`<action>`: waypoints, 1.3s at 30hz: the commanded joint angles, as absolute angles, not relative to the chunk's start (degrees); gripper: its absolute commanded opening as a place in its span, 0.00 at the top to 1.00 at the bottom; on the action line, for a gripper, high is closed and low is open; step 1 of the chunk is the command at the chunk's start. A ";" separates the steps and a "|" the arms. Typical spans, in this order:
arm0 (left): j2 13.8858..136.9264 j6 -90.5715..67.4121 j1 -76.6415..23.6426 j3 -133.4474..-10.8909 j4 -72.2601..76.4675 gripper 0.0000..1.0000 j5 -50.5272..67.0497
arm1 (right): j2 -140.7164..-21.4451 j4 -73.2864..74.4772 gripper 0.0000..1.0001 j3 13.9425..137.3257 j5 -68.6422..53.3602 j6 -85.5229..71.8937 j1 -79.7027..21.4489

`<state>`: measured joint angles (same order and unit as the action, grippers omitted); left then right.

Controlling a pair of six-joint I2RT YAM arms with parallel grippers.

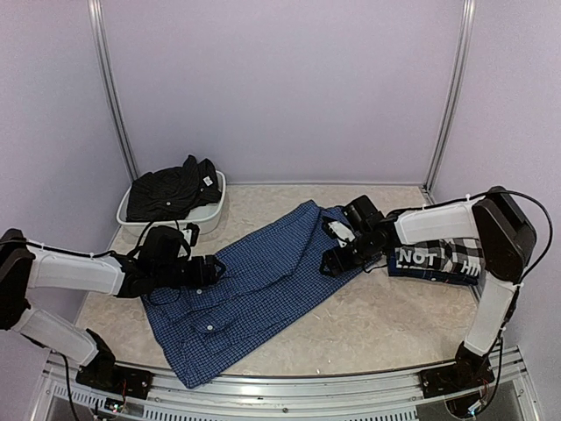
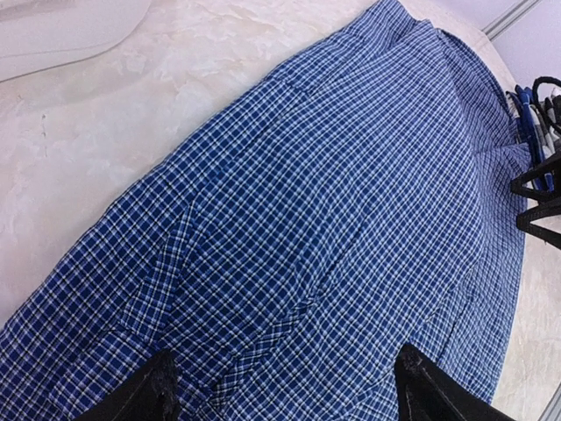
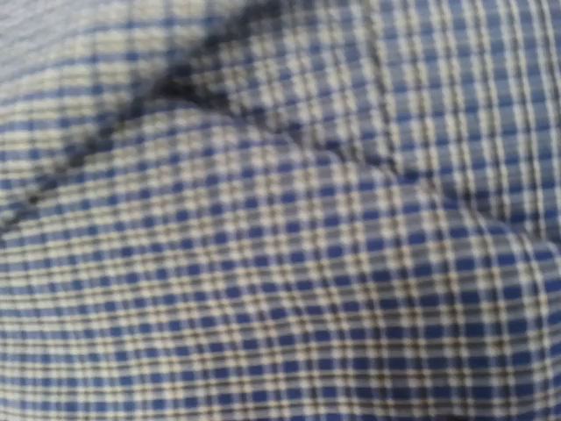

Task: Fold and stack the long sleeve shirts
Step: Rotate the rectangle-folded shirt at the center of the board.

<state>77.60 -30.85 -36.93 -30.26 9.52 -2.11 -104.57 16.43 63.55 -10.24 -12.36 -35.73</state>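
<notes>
Item one: you have a blue, finely dark-checked, collared button-up cloth shirt (image 1: 263, 289) spread across the middle of the pale mottled surface (image 1: 377, 324), lying on a slant from the near left to the far right, front up with its buttons showing, and slightly creased. Item two: a plain black cloth shirt (image 1: 171, 189), bundled in a shallow white plastic tub (image 1: 215, 210) at the far left corner, well apart from the blue one. Item three: a bold black-and-white checked shirt with white lettering (image 1: 438, 259), folded small on the right side of the surface, partly hidden behind your right arm, just beside the blue shirt's far end. Item four: your left claw (image 1: 210, 268), low over the blue shirt's left edge, its dark fingertips (image 2: 162, 390) spread wide with the checked cloth lying flat beneath them and nothing pinched. Item five: your right claw (image 1: 330, 262), down at the blue shirt's right edge near the collar; its wrist view is filled with blurred blue check, and the claw is part open, not closed on cloth.
</notes>
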 commanded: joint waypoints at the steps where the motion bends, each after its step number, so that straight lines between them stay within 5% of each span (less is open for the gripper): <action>1: 80.42 -28.92 -35.75 -31.04 10.17 0.20 2.20 | -105.85 13.64 0.26 63.40 -8.88 -15.37 -35.57; 14: 85.44 -32.37 -35.78 -27.97 11.19 0.20 3.69 | -115.95 16.33 0.25 70.71 -3.20 -9.49 -32.70; 30: 91.66 -35.41 -51.31 -35.66 11.07 0.19 0.41 | -128.69 19.73 0.24 92.89 -1.90 5.88 -27.07; 39: 90.14 -30.14 -51.94 -40.47 10.18 0.18 -0.56 | -121.76 18.55 0.22 92.62 -2.51 6.98 -27.30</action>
<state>91.24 -33.19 -51.79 -37.91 11.62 1.02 -127.61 18.15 93.80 -2.70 6.00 -27.33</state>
